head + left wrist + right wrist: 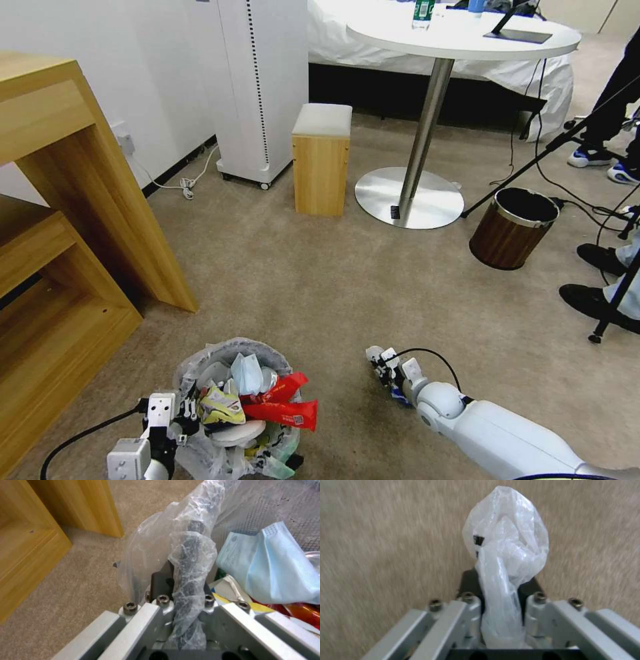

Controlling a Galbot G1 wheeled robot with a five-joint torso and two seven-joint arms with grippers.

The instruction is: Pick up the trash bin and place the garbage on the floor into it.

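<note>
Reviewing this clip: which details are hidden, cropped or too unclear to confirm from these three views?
- Head view: the trash bin's lower wall and base are hidden by heaped litter and its bag.
- Left wrist view: the left gripper at the rim is largely covered by crinkled plastic.
- Right wrist view: the right gripper pinches a plastic bag; any contents are unreadable.
- Head view: that bag is partly hidden behind the gripper.

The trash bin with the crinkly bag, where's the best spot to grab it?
Probably the rim, from above. The trash bin is round, open-topped and piled with litter, so its thin bag-wrapped edge suits a pinch. The left pincer is clamped on that rim, on the side towards the wooden shelf.
</note>
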